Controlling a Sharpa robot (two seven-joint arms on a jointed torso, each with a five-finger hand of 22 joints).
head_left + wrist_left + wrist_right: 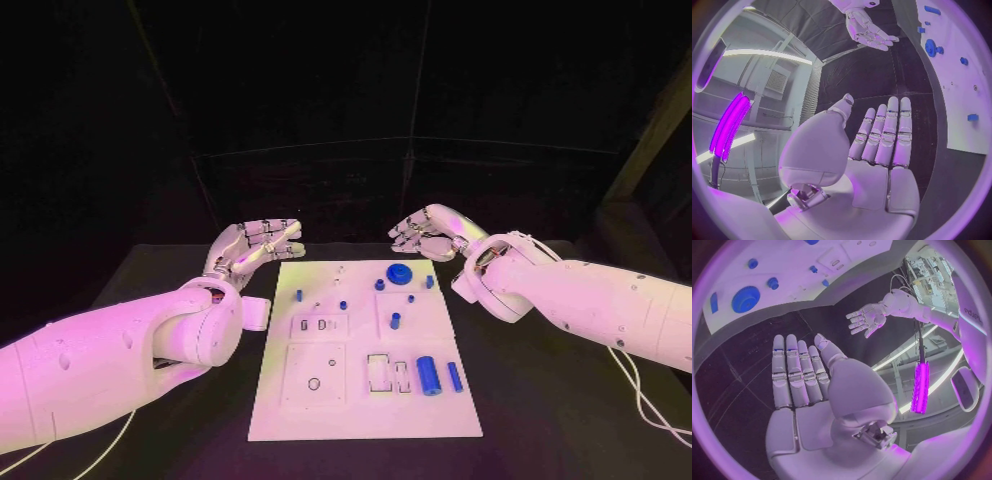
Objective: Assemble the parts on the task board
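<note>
The white task board [361, 415] lies in the middle of the black table. On its far end sit a blue gear [400, 271] and several small blue pieces, such as one at the left [300, 296]. A thick blue cylinder [428, 375] and a thin blue pin [454, 376] lie near its right edge. My left hand [263, 242] hovers beyond the board's far left corner, fingers slightly bent and close together, holding nothing. My right hand [430, 232] hovers beyond the far right corner, also empty. In the left wrist view, my left hand [879, 140] is slightly bent, with the gear [932, 48] beyond it.
White recessed panels with slots and holes [317, 373] take up the board's near half. Black table lies on both sides of the board. In the right wrist view, my flat right hand [801, 375] faces the board [786, 270], the gear [745, 299] and my left hand [867, 320].
</note>
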